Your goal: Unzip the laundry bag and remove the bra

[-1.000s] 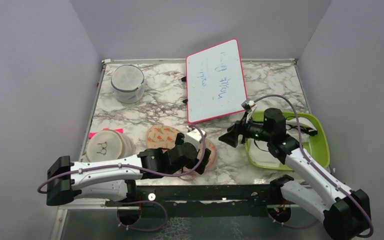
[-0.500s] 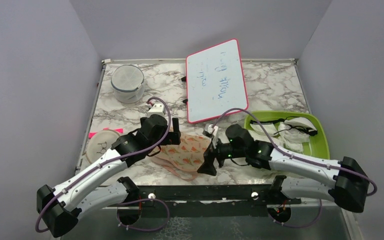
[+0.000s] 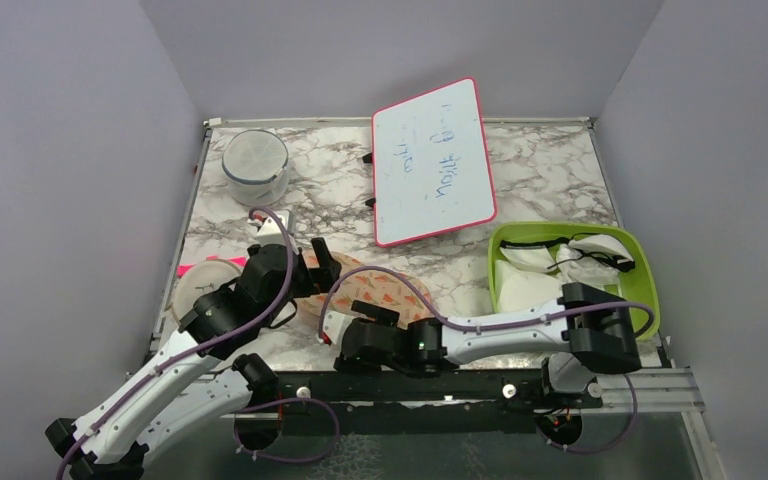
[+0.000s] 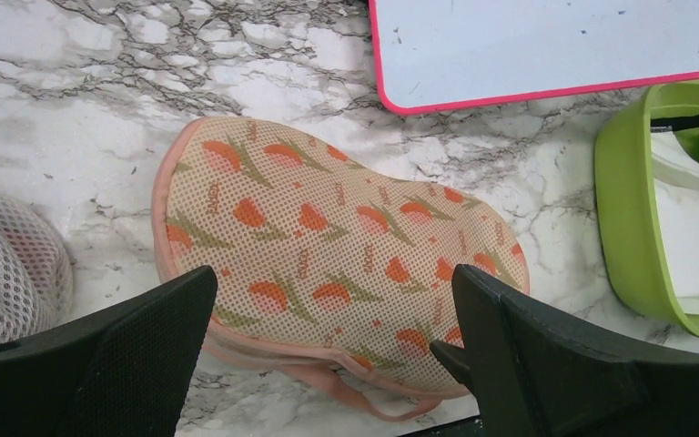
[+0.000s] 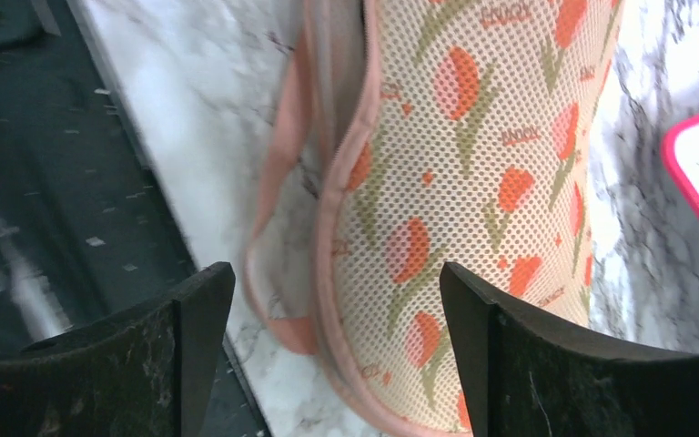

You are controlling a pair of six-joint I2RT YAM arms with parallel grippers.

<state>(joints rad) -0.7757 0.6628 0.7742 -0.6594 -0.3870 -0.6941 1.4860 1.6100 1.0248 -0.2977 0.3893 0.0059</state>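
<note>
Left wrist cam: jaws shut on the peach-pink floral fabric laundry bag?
No, the left jaws stand wide apart above the laundry bag, gripping nothing.

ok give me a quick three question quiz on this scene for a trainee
1. True or false: the peach-pink peanut-shaped fabric laundry bag lies inside the lime-green plastic tub.
2. The left gripper is: A shut on the bag, B open, C out of view.
3. What lies in the tub?
Key: 1 false, it lies on the marble table; 2 B; 3 white garments with black straps.
</note>
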